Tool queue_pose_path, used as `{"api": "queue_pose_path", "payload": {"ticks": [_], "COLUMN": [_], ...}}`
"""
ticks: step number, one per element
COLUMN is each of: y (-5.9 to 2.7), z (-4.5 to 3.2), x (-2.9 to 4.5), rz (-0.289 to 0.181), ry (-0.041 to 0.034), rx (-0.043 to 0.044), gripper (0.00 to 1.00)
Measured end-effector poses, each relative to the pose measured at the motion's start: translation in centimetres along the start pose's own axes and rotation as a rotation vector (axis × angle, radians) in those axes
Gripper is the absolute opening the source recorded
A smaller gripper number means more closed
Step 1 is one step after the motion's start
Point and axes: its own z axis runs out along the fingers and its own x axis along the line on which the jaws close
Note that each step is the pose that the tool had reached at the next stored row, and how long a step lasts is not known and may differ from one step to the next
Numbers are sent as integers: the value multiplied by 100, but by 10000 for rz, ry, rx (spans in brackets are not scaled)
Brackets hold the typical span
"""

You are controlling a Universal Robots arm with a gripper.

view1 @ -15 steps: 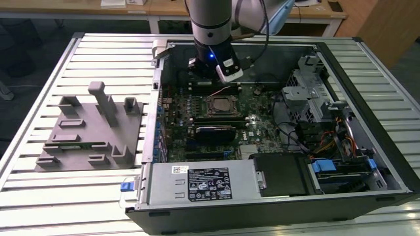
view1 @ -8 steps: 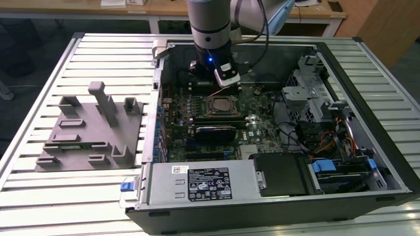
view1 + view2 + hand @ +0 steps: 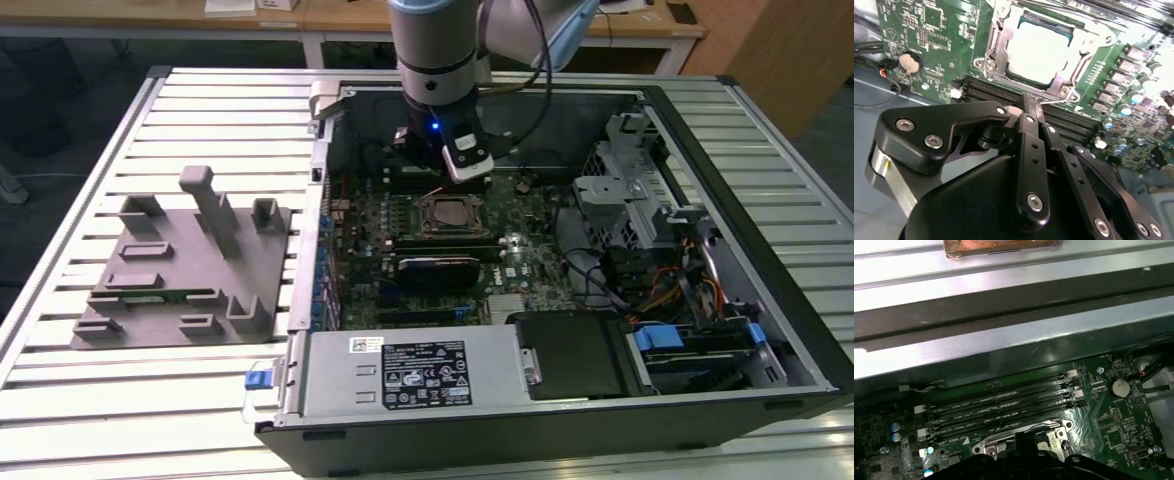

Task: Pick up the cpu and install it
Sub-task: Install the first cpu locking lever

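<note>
- Cpu (image 3: 1039, 50) is seen seated in socket (image 3: 422, 212), centre of exterior view.
- Gripper (image 3: 1026, 102) is held near, fingers pressed together, empty.
- Install is judged done; straight lift judged needed.

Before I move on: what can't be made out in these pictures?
- Second wrist view: glare washes out the cpu; the socket overlaps its edges, so seating is unclear.
- First wrist view: the hand covers most of the socket.
- Exterior view: the socket is too small to judge its contents.
</note>
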Motion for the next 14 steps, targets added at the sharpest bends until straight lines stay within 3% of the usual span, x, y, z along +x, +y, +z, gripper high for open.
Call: {"api": "queue_pose_path", "payload": {"ticks": [14], "y": [92], "z": [95], "x": [-8], "rz": [132], "ry": [-30], "rx": [13], "gripper": [11]}}
